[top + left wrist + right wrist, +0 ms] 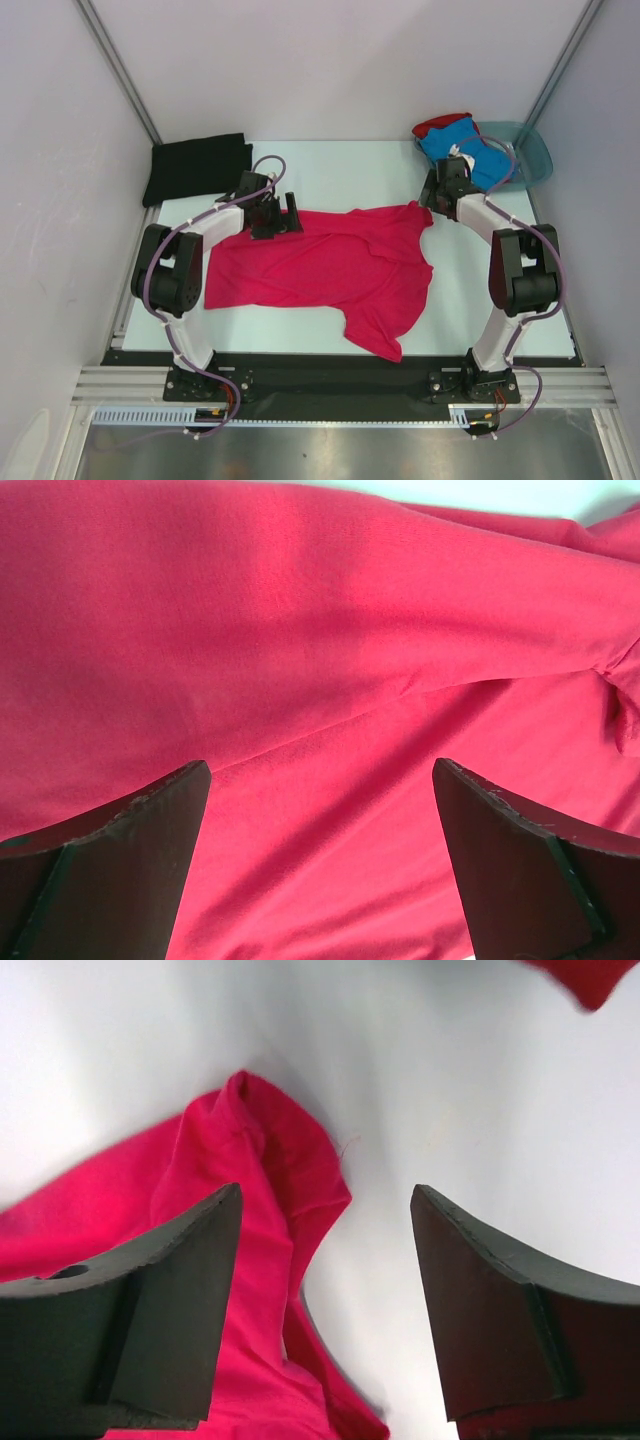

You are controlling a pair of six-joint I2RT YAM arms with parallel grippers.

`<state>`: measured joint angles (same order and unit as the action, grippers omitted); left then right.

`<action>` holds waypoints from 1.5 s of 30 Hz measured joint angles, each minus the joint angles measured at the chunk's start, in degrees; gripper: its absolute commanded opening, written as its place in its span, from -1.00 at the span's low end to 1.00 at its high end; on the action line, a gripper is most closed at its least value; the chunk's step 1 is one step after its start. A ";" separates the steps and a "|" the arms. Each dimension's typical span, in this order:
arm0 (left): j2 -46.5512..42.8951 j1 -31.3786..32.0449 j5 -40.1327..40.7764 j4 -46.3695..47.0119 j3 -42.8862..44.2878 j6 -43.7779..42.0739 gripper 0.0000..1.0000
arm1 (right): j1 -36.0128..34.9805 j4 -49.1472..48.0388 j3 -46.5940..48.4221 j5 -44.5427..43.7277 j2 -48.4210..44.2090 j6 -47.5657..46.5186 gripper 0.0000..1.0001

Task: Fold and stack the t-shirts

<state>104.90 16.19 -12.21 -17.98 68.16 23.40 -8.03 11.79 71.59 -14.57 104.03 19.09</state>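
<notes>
Landmark: the magenta-pink t-shirt (320, 270) is spread fairly flat in the middle of the table (330, 165), with one sleeve trailing toward my bases.
Container: the translucent teal basin (535, 158) sits just beyond the pink shirt's far right corner.
Contents: the blue t-shirt (455, 140) is bunched up, partly in the basin and spilling over the rim that faces the pink shirt. The red t-shirt (440, 122) is crumpled against the blue one's far edge.
Stack spot: the black t-shirt (197, 167) lies as a flat folded rectangle beyond the pink shirt's far left corner, apart from it.
Writing: too small for me to tell on any shirt or on the basin.
My left gripper (320, 770): it hangs over the pink shirt's far left edge, fingers spread wide, with pink cloth below and nothing between them.
My right gripper (325, 1200): it is at the pink shirt's far right corner, fingers apart and gripping nothing. The peaked corner of cloth lies under one finger and bare table under the other.
</notes>
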 measured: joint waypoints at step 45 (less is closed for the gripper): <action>-53.62 3.52 18.08 -3.21 -41.24 14.32 1.00 | -17.42 33.03 -39.23 27.06 -62.42 23.98 0.20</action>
<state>51.29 19.70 5.87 -21.19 26.92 37.71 -25.45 44.82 32.36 12.49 41.60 43.07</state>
